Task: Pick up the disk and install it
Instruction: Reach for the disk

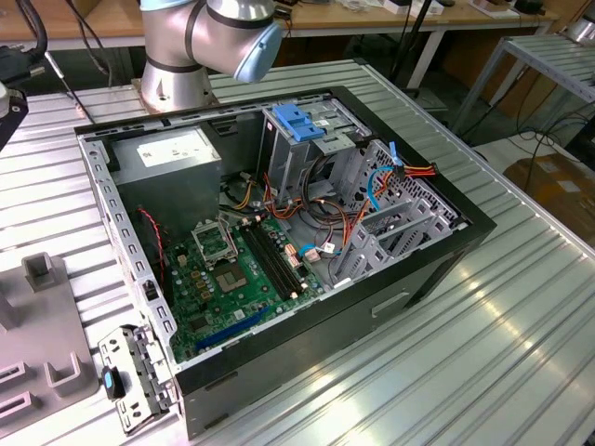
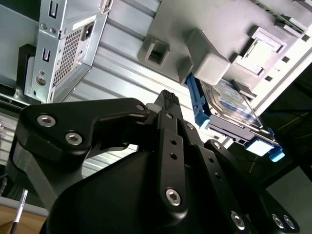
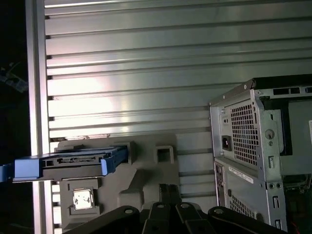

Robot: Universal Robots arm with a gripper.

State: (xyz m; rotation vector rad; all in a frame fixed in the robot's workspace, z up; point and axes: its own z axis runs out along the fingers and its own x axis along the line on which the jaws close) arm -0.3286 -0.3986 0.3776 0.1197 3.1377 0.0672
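1. you have the computer case [image 1: 279,367] lying open on the table [image 1: 483,372], with the arm's base [image 1: 172,79] just behind it.
2. inside the case, the power supply [image 1: 172,158] sits at the rear on the exterior view's left. the drive cage [image 1: 302,135] is to its right, and the motherboard [image 1: 232,269] is in front of both.
3. the fixture block [image 1: 46,325] lies on the table, off the exterior view's left of the case.
4. in both wrist views, the disk [image 2: 226,100] [image 3: 73,163] sits in the fixture block, one end jutting past its edge, apart from the case.

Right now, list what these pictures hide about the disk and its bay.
Disk: in the second wrist view a grey fixture block covers one end.
Its top face: the first wrist view sees it edge-on, and one end runs off the picture's edge.
Drive cage interior: in the exterior view its blue top and walls hide it.
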